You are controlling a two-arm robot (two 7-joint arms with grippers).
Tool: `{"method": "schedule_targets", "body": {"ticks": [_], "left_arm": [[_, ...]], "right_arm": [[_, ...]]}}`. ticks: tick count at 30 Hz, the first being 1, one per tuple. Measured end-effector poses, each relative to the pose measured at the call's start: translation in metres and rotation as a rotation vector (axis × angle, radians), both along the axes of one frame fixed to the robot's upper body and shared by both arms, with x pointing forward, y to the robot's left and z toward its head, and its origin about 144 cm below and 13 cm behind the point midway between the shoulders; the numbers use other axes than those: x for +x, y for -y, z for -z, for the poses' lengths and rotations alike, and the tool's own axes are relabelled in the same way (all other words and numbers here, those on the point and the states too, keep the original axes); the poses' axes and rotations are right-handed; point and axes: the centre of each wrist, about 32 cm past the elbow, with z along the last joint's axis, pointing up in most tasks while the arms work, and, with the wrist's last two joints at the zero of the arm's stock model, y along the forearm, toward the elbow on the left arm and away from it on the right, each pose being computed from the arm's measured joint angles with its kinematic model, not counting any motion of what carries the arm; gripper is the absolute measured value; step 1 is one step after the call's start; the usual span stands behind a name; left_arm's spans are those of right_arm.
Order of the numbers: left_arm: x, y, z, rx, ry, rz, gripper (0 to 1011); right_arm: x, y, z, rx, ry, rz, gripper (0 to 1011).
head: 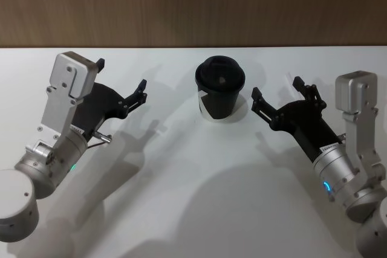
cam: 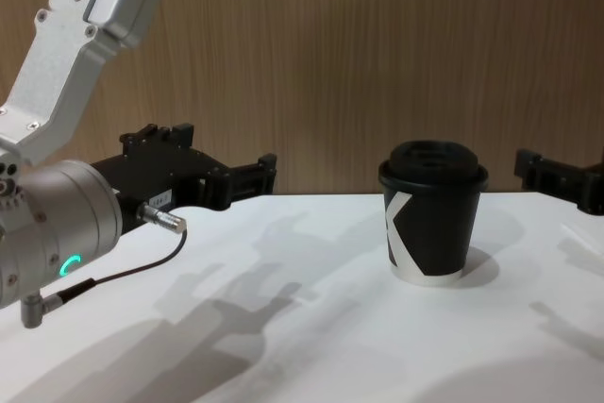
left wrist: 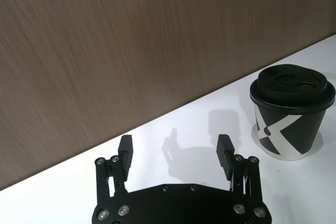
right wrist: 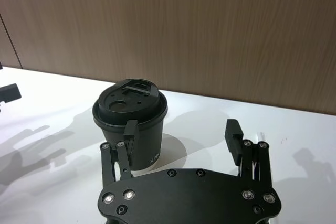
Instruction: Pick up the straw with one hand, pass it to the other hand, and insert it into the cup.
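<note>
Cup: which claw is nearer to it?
Right. The right claw sits open just beside the cup on its right; the left claw hangs open farther off to its left.

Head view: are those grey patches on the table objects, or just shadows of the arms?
Head view: just soft shadows on the white table, cast by the left gripper and right gripper; the cup is sharp, with no glare. Chest view: overlapping double shadows under the left arm, which suggests more than one light.
</note>
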Motion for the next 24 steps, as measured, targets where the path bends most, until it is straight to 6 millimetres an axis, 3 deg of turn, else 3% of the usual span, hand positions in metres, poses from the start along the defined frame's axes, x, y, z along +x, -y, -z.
{"method": "schedule_targets", "body": {"ticks": [24], "left_arm": [[0.0, 0.0, 0.0, 0.0, 0.0, 0.0, 1003]], "right_arm": [[0.0011, 0.0044, -0.0002, -0.009, -0.007, 0.024, 1001]]}}
